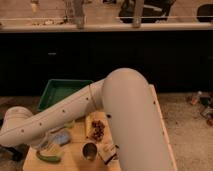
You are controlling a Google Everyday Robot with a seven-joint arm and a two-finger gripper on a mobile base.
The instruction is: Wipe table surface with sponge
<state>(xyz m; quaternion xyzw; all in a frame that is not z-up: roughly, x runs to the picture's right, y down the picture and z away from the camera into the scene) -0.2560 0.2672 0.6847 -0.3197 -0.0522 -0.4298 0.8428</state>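
Note:
The light wooden table surface (pixel 72 161) fills the lower middle of the camera view. A small blue-grey sponge (pixel 60 137) lies on it near the front left. My white arm (pixel 100 107) sweeps from the right across the table to the left edge. Its wrist end (pixel 17 129) bends down there. My gripper (pixel 46 145) is low at the front left, just left of the sponge and above a green vegetable (pixel 47 156). Whether it touches the sponge I cannot tell.
A green rectangular tray (pixel 62 91) stands at the back left. A tan block (pixel 90 122), dark red fruit (pixel 98 131), a metal cup (pixel 90 150) and a white packet (pixel 107 150) lie in the middle front. A dark counter runs behind.

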